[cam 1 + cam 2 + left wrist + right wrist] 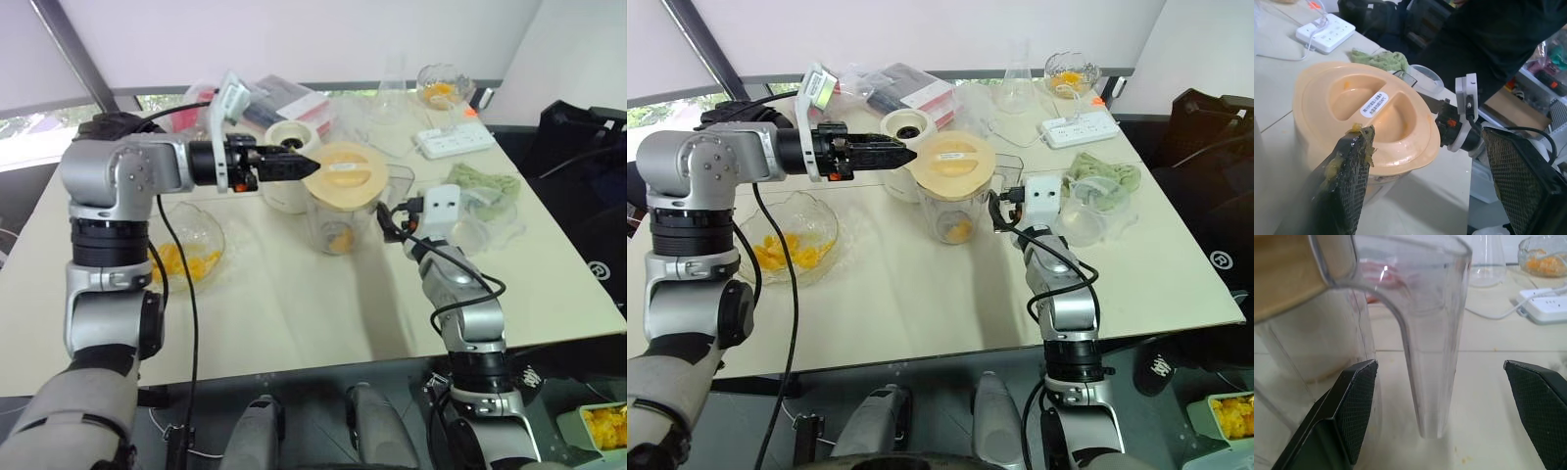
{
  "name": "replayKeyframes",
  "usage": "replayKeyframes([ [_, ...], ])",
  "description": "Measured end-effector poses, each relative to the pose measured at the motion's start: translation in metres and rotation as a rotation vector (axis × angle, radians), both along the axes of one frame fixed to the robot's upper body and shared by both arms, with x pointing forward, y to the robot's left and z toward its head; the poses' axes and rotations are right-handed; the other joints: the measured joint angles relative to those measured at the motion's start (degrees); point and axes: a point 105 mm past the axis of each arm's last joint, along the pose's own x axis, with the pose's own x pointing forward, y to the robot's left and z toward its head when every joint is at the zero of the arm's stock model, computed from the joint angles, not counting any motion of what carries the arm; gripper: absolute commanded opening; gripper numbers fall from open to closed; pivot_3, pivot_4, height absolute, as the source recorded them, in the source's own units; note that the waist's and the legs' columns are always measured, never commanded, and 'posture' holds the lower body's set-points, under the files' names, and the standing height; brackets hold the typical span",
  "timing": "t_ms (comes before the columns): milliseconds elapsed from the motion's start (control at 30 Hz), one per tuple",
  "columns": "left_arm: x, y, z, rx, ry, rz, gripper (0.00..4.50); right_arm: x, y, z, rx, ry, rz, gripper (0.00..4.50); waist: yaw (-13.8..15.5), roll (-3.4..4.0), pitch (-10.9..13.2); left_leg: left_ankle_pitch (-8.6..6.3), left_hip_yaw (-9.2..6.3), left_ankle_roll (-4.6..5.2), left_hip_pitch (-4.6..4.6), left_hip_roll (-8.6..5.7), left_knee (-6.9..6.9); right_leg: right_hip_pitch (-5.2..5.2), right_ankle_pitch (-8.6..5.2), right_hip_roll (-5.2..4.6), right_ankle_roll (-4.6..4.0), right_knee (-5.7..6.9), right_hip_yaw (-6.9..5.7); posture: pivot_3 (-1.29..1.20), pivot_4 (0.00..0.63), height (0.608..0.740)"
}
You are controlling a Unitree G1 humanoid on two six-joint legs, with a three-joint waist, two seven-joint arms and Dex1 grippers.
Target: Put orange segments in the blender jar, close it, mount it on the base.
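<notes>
Left eye view: the blender jar is seen upright mid-desk, capped by a cream lid, orange segments inside, the base just behind. The left pincer is held apart at the lid's edge. The right pincer is spread around the jar's handle, not clamped.

A small white sticker with two lines of dark print sits on the ridge across the round cream-yellow plastic lid. The characters are too small to read. No other text is legible.
</notes>
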Motion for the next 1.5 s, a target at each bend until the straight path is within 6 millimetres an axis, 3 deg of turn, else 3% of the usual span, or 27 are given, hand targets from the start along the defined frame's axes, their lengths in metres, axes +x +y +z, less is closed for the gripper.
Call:
replayKeyframes([
  [67,0.0,0.0,0.0,-0.002,0.0,0.001,3.64,0.0,0.001,0.0,0.0,-0.001,0.003,3.45,0.0,0.0,0.0,0.0,0.0,0.0,0.0,0.0,0.0,0.0,0.0,0.0,0.0,0.0,0.0,0.0,0.15,0.74],
  [233,0.002,0.0,0.0,0.003,-0.002,0.022,3.64,0.002,0.002,0.0,-0.009,0.003,0.012,0.8,0.02,0.0,0.0,0.0,0.0,0.0,0.0,0.0,0.0,0.0,0.0,0.0,0.0,-0.01,0.0,0.0,0.15,0.74],
  [633,0.004,0.001,0.002,-0.009,0.0,0.045,3.64,0.001,0.002,-0.001,-0.005,0.013,0.005,0.78,0.02,0.0,0.0,0.0,0.0,0.0,0.0,0.0,-0.01,0.0,0.0,0.0,0.0,-0.02,0.0,0.0,0.15,0.74],
  [833,0.015,0.017,0.013,-0.088,0.004,0.128,3.64,0.001,-0.002,0.005,-0.002,0.032,-0.033,0.78,0.04,0.0,0.0,0.0,0.0,0.0,-0.03,0.0,-0.01,-0.01,0.0,0.0,0.0,-0.05,0.0,0.0,0.15,0.74],
  [933,0.018,0.038,0.028,-0.127,-0.075,0.167,3.64,0.004,-0.004,0.024,0.008,0.024,-0.057,0.78,-0.15,0.02,0.02,0.0,0.05,-0.01,-0.12,0.01,-0.03,-0.2,0.04,0.0,-0.05,-0.01,0.03,0.0,0.15,0.74],
  [1033,0.007,0.059,0.036,-0.109,-0.164,0.175,3.64,0.007,-0.006,0.056,0.013,-0.032,-0.086,0.78,-0.03,0.03,0.02,0.01,0.04,-0.02,-0.14,0.03,-0.14,-0.27,0.04,0.0,-0.06,-0.02,0.03,0.0,0.15,0.74],
  [1267,-0.027,0.076,-0.032,0.05,-0.096,0.173,3.64,0.018,-0.007,0.117,-0.009,-0.117,-0.128,0.78,0.21,0.03,0.03,0.01,0.07,-0.02,-0.23,0.03,-0.2,-0.31,0.04,-0.03,-0.06,-0.14,0.04,0.0,0.15,0.74],
  [1500,-0.045,0.088,-0.062,0.087,-0.068,0.281,3.64,0.036,-0.006,0.163,-0.016,-0.145,-0.168,0.78,0.23,0.04,0.03,0.01,0.1,-0.01,-0.22,0.04,-0.21,-0.34,0.04,-0.03,-0.08,-0.12,0.06,0.0,0.15,0.74],
])
